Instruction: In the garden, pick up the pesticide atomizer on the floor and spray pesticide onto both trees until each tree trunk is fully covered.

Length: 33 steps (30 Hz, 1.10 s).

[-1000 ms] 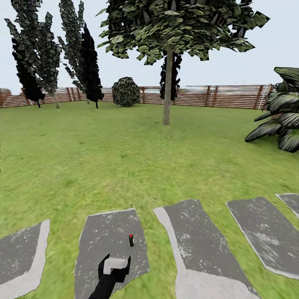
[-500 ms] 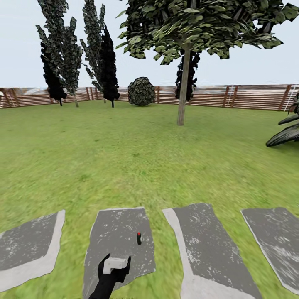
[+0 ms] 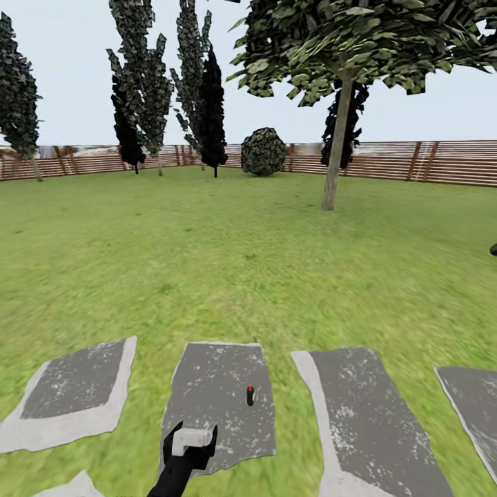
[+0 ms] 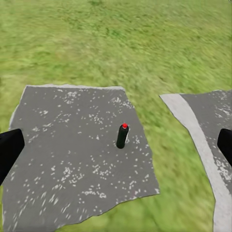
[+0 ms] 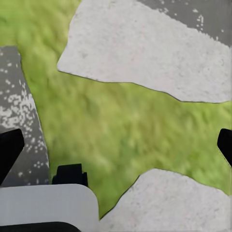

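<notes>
Atomizer: the pesticide atomizer stands upright on a grey paving slab, near that slab's right edge, at about 6 o'clock in the head view; in the left wrist view it reads as a dark bottle with a red spot on top, nothing touching it.
Left pincer: the left pincer is spread wide, its two black fingertips sitting at opposite edges of the left wrist view with the bottle between them and farther out, well apart from both; in the head view the black arm with its pale block sits at 6 o'clock, just below the bottle.
Right pincer: the right pincer is also wide, dark tips at both edges of its wrist view, over grass and pale stone, holding nothing.
Tree: one of the trees rises at 1 o'clock, its bare tree trunk planted in the lawn ahead of the fence.
Garden: green lawn up the middle, dark cypress-like trees at 11 o'clock, a round shrub by the fence at 12 o'clock.
Paving: more slabs lie left and right of the bottle's slab, grass strips between them.
</notes>
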Motion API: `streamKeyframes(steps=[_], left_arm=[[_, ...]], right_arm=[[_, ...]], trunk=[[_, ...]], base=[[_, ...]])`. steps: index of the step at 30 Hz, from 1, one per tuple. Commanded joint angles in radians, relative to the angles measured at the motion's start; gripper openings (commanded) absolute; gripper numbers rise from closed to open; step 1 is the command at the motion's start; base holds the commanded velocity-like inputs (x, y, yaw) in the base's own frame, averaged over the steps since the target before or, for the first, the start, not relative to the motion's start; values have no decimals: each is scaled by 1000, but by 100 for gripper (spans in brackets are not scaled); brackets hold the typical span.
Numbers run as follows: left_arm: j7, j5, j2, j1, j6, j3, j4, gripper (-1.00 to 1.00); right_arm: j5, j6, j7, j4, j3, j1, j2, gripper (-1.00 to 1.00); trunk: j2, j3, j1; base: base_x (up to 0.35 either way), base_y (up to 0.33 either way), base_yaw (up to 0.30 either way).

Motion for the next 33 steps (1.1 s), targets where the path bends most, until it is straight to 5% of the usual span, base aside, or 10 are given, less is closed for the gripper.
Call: streamKeyframes(steps=[1, 24, 33], left_arm=[[0, 0, 0, 0, 0, 0, 0, 100], [0, 0, 0, 0, 0, 0, 0, 100], [0, 0, 0, 0, 0, 1, 0, 100]], right_arm=[[0, 0, 0, 0, 0, 0, 0, 100], [0, 0, 0, 0, 0, 0, 0, 100], [0, 0, 0, 0, 0, 0, 0, 100]], trunk=[[0, 0, 0], [0, 0, 0], [0, 0, 0]], base=[[47, -216, 73], [106, -286, 8], [49, -84, 129]])
